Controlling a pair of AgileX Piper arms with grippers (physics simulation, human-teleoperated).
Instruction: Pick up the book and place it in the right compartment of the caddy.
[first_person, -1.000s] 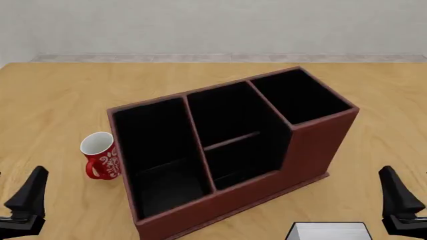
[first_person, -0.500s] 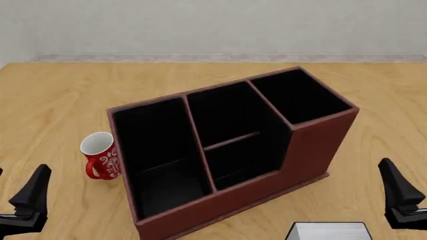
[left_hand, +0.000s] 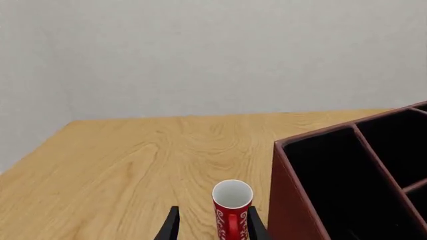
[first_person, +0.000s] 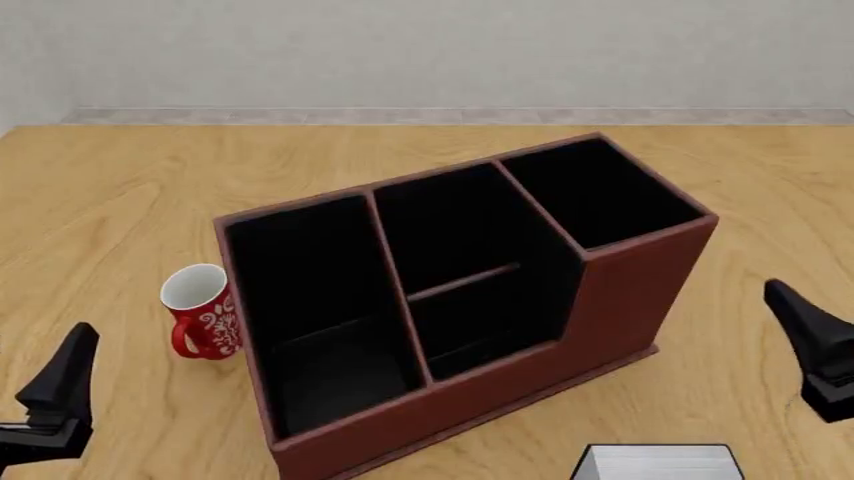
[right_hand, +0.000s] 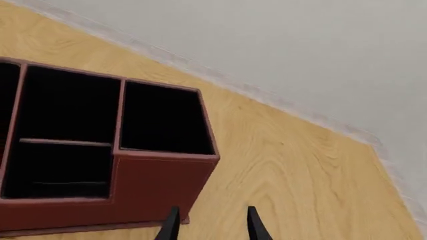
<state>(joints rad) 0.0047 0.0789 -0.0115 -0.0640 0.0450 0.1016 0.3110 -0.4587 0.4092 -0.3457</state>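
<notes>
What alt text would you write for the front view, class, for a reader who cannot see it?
A large reddish-brown caddy with four black-lined sections sits on a wooden table, a red mug at its left. A book lies at the near edge, and a black claw rises at each lower corner.

One caddy (first_person: 627, 290) stands on the table, divided into four sections, the right compartment (first_person: 601, 195) among them. There is one red mug (first_person: 200, 312), one book (first_person: 657, 464) at the front view's lower edge, and two grippers: left gripper (first_person: 54, 400) and right gripper (first_person: 817, 350).
</notes>
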